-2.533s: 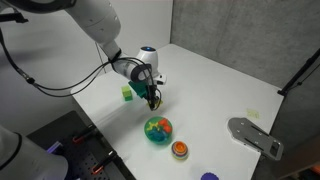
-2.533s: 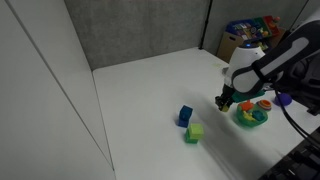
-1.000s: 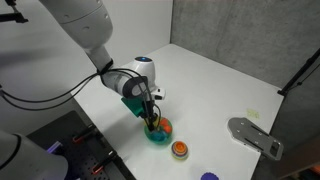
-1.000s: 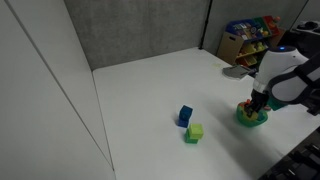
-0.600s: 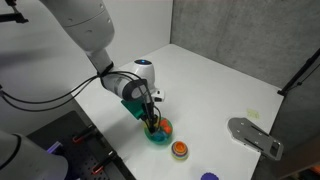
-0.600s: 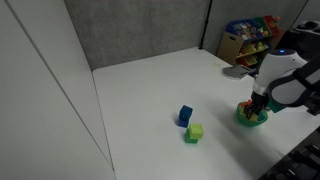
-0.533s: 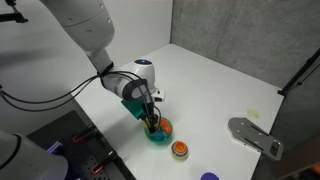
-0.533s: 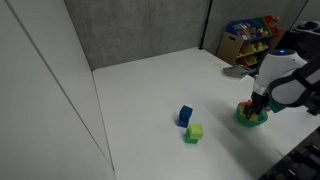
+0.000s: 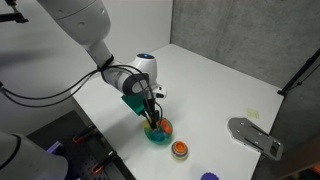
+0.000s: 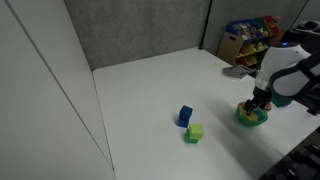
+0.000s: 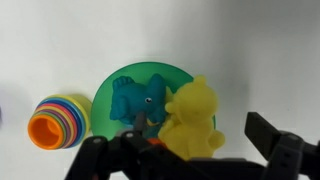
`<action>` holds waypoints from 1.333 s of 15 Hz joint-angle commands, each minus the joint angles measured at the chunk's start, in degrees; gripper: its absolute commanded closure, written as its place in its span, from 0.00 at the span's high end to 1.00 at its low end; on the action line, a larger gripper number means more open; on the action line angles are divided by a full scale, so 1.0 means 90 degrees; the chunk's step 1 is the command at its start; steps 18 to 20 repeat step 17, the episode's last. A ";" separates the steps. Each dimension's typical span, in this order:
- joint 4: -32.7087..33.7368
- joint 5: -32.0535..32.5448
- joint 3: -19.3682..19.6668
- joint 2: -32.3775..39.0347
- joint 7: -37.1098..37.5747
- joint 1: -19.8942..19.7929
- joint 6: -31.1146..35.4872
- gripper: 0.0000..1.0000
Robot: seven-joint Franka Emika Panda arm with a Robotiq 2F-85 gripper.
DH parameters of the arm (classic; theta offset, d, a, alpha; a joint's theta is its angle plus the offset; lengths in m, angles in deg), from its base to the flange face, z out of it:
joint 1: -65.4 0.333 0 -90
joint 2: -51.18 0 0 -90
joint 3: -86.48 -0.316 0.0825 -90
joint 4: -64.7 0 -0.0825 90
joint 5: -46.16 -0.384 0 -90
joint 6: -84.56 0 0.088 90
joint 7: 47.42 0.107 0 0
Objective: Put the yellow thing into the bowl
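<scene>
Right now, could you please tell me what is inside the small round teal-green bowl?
In the teal-green bowl lie a yellow bear-shaped toy and a blue toy animal. They cover part of the bowl's bottom, and an orange piece is partly visible beneath.

yellow thing (image 11: 194, 122), teal-green bowl (image 11: 106, 92)

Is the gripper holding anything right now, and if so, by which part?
Apparently nothing. In the wrist view the gripper is open; the yellow toy rests in the bowl between its fingers, with a gap showing on one side.
</scene>
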 commanded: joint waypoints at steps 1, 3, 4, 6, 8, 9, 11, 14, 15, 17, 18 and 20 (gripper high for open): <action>0.0079 -0.0195 -0.0155 -0.0611 -0.0142 -0.0154 -0.0874 1.00; 0.0242 -0.0263 -0.0219 -0.0842 -0.0149 -0.0185 -0.1430 1.00; 0.0341 -0.0211 -0.0220 -0.0959 -0.0078 -0.0164 -0.1681 1.00; 0.0518 -0.0185 -0.0282 -0.1221 -0.0111 -0.0170 -0.2108 1.00; 0.0645 -0.0263 -0.0367 -0.1510 -0.0217 -0.0201 -0.2369 1.00; 0.0697 -0.0309 -0.0401 -0.1644 -0.0255 -0.0220 -0.2461 1.00; 0.0779 -0.0334 -0.0451 -0.1813 -0.0263 -0.0249 -0.2595 1.00; 0.0759 -0.0152 -0.0500 -0.1762 -0.0035 -0.0260 -0.2507 1.00; 0.0758 -0.0153 -0.0509 -0.1789 -0.0046 -0.0277 -0.2527 1.00; 0.0753 -0.0154 -0.0524 -0.1765 -0.0046 -0.0286 -0.2523 1.00; 0.0753 -0.0154 -0.0524 -0.1765 -0.0046 -0.0286 -0.2523 1.00; 0.0753 -0.0154 -0.0524 -0.1765 -0.0046 -0.0286 -0.2523 1.00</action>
